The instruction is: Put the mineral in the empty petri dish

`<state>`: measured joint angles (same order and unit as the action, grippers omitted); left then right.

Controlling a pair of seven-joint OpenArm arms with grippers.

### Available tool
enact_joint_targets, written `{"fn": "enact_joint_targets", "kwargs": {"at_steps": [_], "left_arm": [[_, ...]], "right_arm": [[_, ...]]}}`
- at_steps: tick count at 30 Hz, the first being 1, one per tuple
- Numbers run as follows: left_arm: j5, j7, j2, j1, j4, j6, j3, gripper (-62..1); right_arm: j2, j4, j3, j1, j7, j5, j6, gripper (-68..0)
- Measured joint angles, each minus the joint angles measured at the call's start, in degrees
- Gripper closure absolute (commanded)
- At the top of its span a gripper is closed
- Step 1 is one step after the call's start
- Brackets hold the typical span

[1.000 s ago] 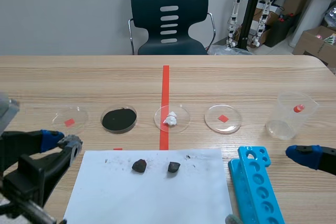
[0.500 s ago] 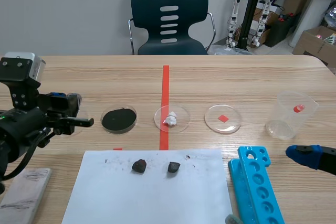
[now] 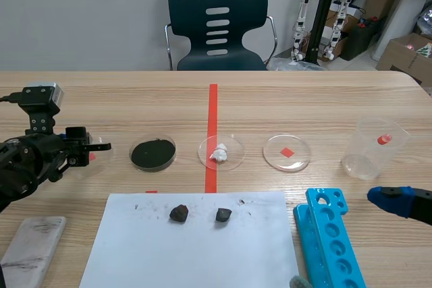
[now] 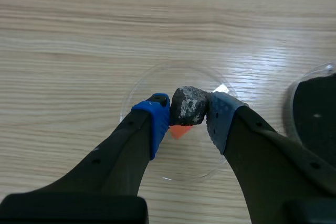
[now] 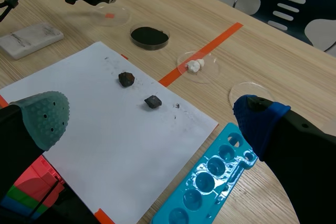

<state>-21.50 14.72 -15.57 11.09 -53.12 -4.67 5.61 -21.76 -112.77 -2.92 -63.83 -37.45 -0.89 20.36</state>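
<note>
Lowered from its higher pose of half a second ago, the left end effector (image 4: 188, 113) now hangs over the empty petri dish (image 4: 140, 92) at the desk's (image 3: 304, 99) left end.

Its two pads are closed on a grey-black mineral (image 4: 189, 104), held over the dish with the orange tape square (image 4: 180, 131) showing directly beneath; whether stone and dish touch cannot be told. Just beside this end effector sits a dish of black powder (image 4: 315, 114). The right end effector (image 5: 152, 115) rests wide open and empty at the desk's right side, a blue test-tube rack (image 5: 210, 177) just below it and a white paper sheet (image 5: 105, 129) with two more dark stones (image 5: 126, 79) (image 5: 153, 101) ahead.
</note>
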Motion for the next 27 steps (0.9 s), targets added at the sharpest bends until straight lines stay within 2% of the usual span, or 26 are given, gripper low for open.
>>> {"fn": "enact_joint_targets", "kwargs": {"at_steps": [4,8,14,27], "left_arm": [[0.00,-0.17,0.00,1.33,2.71,0.02,0.00,-13.0],[0.00,-0.20,0.00,1.95,4.66,1.70,0.00,-13.0],[0.44,-0.20,0.07,3.10,7.72,1.75,0.00,-13.0],[1.81,-1.27,1.92,4.11,8.85,2.38,0.02,-13.1]], "right_arm": [[0.00,0.00,0.00,0.00,0.00,0.00,0.00,-67.9],[0.00,0.00,0.00,0.00,0.00,0.00,0.00,-67.9],[0.00,0.00,0.00,0.00,0.00,0.00,0.00,-67.9],[0.00,0.00,0.00,0.00,0.00,0.00,0.00,-67.9]]}}
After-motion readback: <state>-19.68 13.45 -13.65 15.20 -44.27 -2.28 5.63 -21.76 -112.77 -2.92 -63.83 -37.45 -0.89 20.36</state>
